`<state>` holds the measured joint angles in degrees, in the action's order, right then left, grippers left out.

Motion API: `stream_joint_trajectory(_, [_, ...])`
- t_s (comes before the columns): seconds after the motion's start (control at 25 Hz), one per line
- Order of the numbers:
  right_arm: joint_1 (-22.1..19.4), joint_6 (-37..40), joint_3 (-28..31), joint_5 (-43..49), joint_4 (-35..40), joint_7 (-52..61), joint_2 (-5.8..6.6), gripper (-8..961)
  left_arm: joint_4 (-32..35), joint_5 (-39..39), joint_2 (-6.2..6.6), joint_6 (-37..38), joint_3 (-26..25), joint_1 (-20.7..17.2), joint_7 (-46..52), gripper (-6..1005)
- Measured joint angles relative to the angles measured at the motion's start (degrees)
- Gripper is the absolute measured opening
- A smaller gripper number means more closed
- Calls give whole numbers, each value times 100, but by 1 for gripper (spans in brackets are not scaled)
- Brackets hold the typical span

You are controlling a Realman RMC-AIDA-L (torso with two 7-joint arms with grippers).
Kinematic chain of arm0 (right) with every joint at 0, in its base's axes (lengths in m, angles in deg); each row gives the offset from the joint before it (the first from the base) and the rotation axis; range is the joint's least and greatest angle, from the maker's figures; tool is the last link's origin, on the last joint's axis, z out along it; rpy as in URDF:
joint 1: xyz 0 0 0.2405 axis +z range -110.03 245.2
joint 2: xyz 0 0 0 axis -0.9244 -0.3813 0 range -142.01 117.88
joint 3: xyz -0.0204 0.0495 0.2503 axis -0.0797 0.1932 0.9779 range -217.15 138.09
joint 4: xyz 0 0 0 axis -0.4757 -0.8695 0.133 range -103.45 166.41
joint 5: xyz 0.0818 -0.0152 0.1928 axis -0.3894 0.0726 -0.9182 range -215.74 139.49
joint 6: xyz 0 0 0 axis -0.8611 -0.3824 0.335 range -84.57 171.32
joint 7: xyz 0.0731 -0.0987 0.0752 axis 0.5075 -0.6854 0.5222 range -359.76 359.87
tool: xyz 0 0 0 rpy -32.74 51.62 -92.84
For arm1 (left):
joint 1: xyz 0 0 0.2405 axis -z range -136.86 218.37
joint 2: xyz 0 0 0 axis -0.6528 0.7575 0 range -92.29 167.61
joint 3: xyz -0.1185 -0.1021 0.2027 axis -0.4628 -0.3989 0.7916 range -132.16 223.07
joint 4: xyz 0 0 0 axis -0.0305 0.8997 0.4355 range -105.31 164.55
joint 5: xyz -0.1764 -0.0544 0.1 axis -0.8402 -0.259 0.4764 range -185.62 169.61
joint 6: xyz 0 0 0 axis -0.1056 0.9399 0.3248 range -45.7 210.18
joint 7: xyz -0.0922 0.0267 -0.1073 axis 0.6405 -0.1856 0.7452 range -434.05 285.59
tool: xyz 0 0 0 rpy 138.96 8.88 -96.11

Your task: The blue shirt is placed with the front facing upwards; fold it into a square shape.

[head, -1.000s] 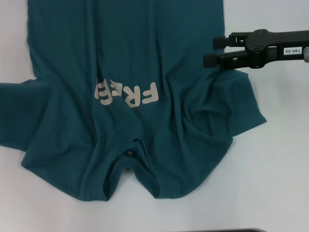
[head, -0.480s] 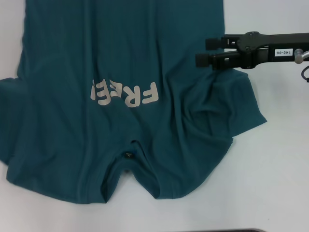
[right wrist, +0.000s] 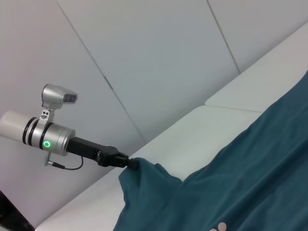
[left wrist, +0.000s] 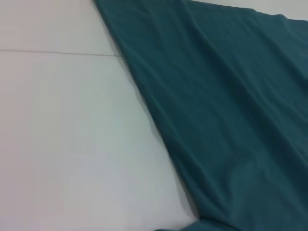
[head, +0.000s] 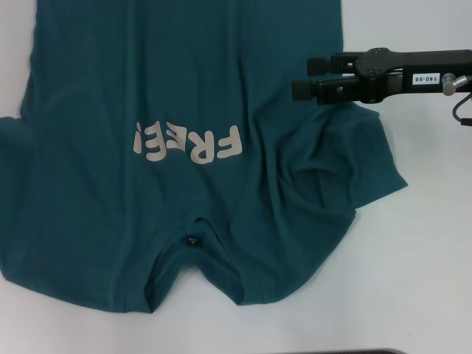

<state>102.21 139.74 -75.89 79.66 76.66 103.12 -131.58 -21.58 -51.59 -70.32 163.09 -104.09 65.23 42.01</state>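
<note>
The blue shirt (head: 184, 147) was spread print-up on the tabletop (head: 413, 258), its rumpled sleeve below the right pincer (head: 301, 78), whose fingers were parted and empty, while the left pincer (right wrist: 131, 163) was clamped on the far sleeve; the limp cloth was judged best pinched at edges.

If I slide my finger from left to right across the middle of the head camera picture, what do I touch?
Left sleeve of the blue shirt → off-white "FREE!" print → rumpled right sleeve → bare white table.
</note>
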Motion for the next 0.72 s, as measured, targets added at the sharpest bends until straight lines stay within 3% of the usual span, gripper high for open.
stream_joint_trajectory(0.36, [11, -6, -53, -2, -1, -4, 0, 926, -231, -53, -126, 464, -1, 22, 382, 2])
stream_joint_trajectory(0.72, [9, -6, -118, 7, -1, -21, 0, 926, -472, -68, -428, 844, -2, 267, 827, 1])
